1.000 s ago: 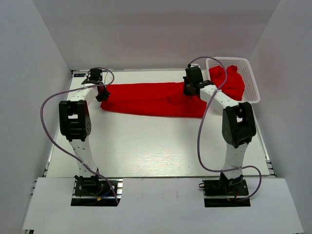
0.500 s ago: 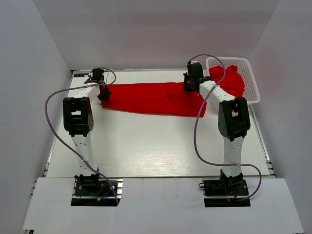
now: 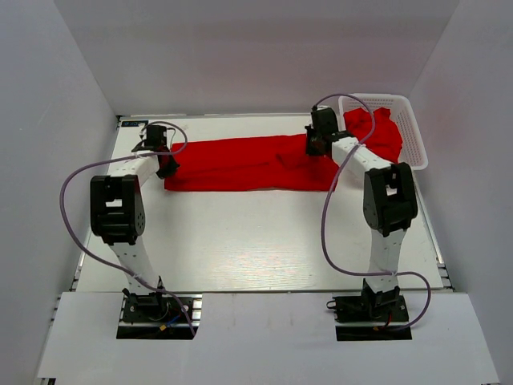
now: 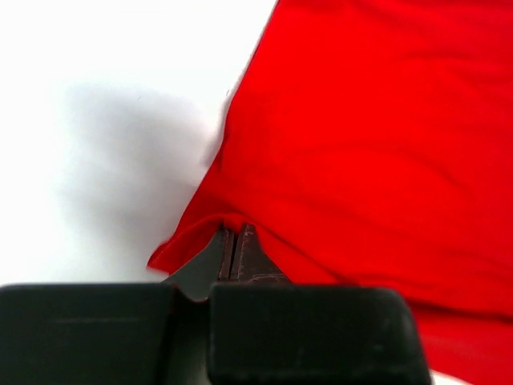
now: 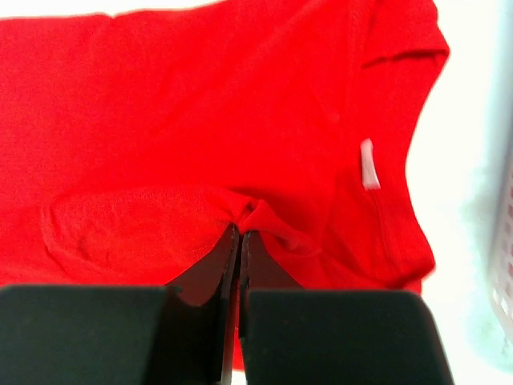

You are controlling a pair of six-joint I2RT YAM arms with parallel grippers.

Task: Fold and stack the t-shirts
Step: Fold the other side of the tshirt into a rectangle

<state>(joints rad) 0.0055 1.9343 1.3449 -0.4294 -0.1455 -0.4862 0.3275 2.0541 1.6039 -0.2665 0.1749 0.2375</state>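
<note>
A bright red t-shirt (image 3: 248,163) lies stretched in a long band across the far part of the table. My left gripper (image 3: 167,166) is shut on its left edge; the left wrist view shows the pinched hem (image 4: 216,220) at my fingertips. My right gripper (image 3: 314,147) is shut on the right part of the same t-shirt; the right wrist view shows a gathered fold (image 5: 248,212) between the jaws and the white neck label (image 5: 367,174) to the right. Another red t-shirt (image 3: 377,132) lies bunched in the basket.
A white plastic lattice basket (image 3: 413,128) stands at the far right corner. White walls close in the table on the left, back and right. Purple cables loop off both arms.
The left gripper has pulled the t-shirt a little nearer, so its front edge now lies straighter. The left arm has swung left; both grippers stay shut on the fabric.
</note>
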